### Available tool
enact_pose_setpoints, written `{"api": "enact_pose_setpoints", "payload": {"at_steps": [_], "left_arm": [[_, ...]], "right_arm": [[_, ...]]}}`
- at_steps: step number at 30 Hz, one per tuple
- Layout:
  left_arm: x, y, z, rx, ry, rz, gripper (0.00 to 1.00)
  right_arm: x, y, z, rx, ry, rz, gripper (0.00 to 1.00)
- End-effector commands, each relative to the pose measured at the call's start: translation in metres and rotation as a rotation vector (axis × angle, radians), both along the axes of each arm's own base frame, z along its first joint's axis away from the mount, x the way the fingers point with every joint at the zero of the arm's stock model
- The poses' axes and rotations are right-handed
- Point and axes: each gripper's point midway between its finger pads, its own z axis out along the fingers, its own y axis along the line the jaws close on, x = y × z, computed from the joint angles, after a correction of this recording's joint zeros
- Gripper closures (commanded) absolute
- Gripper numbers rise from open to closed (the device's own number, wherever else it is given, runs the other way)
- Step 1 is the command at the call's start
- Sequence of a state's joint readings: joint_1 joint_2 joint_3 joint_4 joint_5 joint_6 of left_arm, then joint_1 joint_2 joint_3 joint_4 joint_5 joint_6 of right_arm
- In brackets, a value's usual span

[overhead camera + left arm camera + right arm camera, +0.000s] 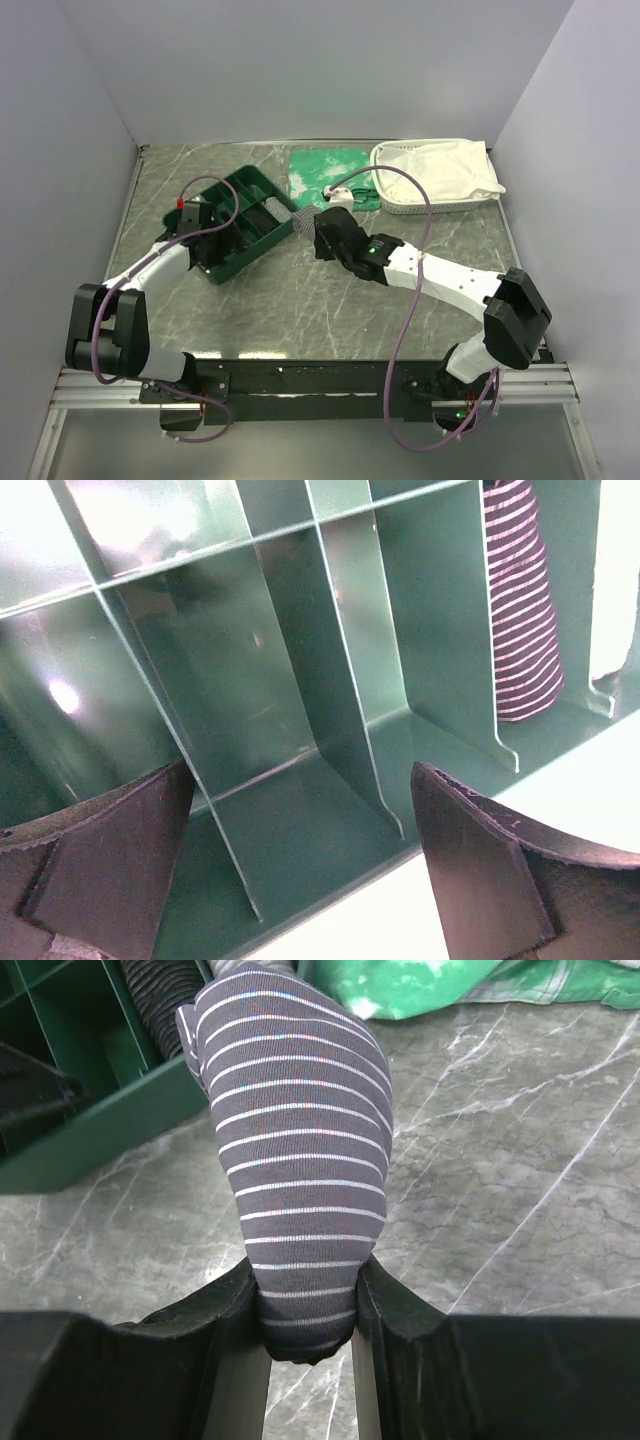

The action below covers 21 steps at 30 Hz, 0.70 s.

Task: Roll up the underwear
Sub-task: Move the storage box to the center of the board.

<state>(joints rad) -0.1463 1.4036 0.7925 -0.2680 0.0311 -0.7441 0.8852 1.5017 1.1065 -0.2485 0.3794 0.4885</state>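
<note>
The underwear is a tight grey roll with thin pale stripes. My right gripper is shut on its near end and holds it above the marble, its far end at the rim of the green divided tray. In the top view the right gripper and the underwear roll are at the tray's right corner. My left gripper is open and empty over the tray's compartments; a dark striped roll in one of them shows at its upper right. In the top view the left gripper is over the tray.
A dark ribbed roll lies in a tray compartment. A green white-patterned cloth lies behind the right gripper. A white basket with a white cloth stands at the back right. Walls close in the table at left, back and right.
</note>
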Motion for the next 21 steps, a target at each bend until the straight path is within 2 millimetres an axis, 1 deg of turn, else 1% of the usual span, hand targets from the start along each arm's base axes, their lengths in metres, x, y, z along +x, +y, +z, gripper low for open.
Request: {"api": "enact_pose_setpoints", "payload": {"at_steps": [1,4,5,7,8,9,10,11,13,14,15,16,17,18,19,21], "left_arm": [[-0.015,-0.018,0.004,-0.045,0.045,-0.075,0.06],[-0.016,-0.018,0.018,-0.038,0.018,-0.095,0.05],[-0.012,-0.018,0.030,-0.036,-0.010,-0.095,0.05],[-0.010,-0.014,0.043,-0.021,-0.039,-0.079,0.03],[-0.009,-0.012,0.054,-0.016,-0.064,-0.068,0.02],[-0.004,-0.011,0.067,-0.016,-0.096,-0.058,0.01],[-0.002,-0.008,0.076,-0.007,-0.118,-0.046,0.01],[0.001,-0.007,0.091,-0.011,-0.151,-0.036,0.01],[0.004,-0.004,0.106,-0.003,-0.186,-0.021,0.01],[0.007,-0.003,0.115,0.001,-0.207,-0.015,0.01],[0.005,-0.001,0.117,0.002,-0.200,-0.009,0.01],[0.004,0.002,0.123,0.001,-0.210,-0.002,0.01],[0.006,0.012,0.125,0.027,-0.216,0.043,0.00],[0.003,0.017,0.126,0.032,-0.215,0.062,0.01],[0.002,0.029,0.133,0.030,-0.239,0.095,0.00],[-0.003,0.040,0.131,0.023,-0.242,0.128,0.00]], "right_arm": [[0.005,-0.009,0.029,0.035,-0.068,-0.039,1.00],[0.005,-0.009,0.033,0.008,-0.079,-0.034,1.00],[0.006,-0.006,0.034,0.003,-0.082,-0.027,1.00],[0.006,-0.003,0.037,-0.017,-0.092,-0.016,1.00],[0.006,0.000,0.034,-0.031,-0.087,-0.011,1.00],[0.009,0.003,0.039,-0.030,-0.098,-0.012,1.00],[0.009,0.005,0.039,-0.039,-0.100,-0.006,1.00],[0.010,0.009,0.037,-0.049,-0.098,0.003,1.00],[0.013,0.016,0.042,-0.050,-0.107,0.018,1.00],[0.013,0.021,0.039,-0.062,-0.102,0.033,1.00],[0.015,0.027,0.045,-0.053,-0.111,0.046,1.00],[0.015,0.032,0.045,-0.061,-0.115,0.068,1.00],[0.015,0.042,0.046,-0.056,-0.111,0.098,1.00],[0.015,0.046,0.045,-0.062,-0.109,0.115,1.00],[0.015,0.050,0.043,-0.081,-0.108,0.139,1.00],[0.016,0.064,0.043,-0.092,-0.108,0.178,1.00]]}}
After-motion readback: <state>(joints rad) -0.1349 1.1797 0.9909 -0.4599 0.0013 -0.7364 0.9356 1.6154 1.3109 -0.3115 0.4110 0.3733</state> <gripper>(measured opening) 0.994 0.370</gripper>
